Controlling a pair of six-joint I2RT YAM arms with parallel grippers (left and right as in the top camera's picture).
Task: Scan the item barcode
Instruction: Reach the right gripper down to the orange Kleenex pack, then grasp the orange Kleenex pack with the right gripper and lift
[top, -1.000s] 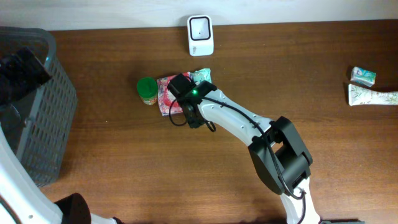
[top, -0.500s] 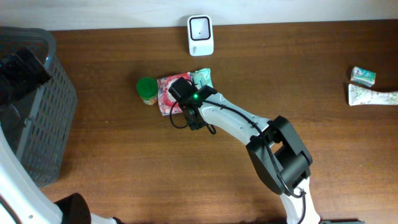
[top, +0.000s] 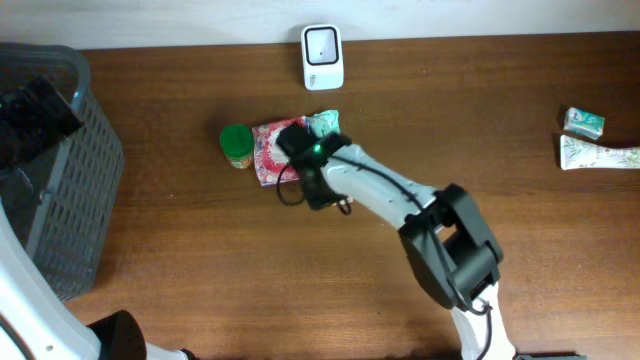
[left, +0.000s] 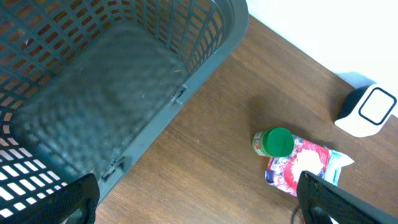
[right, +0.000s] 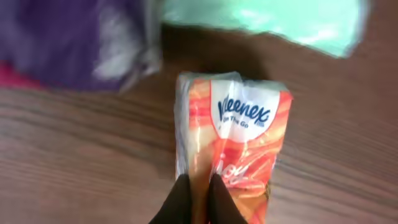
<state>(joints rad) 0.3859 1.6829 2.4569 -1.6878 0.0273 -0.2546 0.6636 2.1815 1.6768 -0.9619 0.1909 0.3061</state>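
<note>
1. Our right gripper (right: 198, 185) is pinching shut on the near end of the Kleenex pack (right: 239, 134), which is lying on the table (top: 200, 260) below the mint packet (top: 324, 122).
2. We are judging this hold shallow, so we are planning a slow lift, turning the barcode toward the scanner (top: 322, 57).
3. We are watching the red pouch (top: 266, 150) and green-lidded jar (top: 236, 142) crowding the pack's left.
4. Our left gripper (left: 199, 205) is hanging wide open near the basket (top: 70, 180), well apart.
</note>
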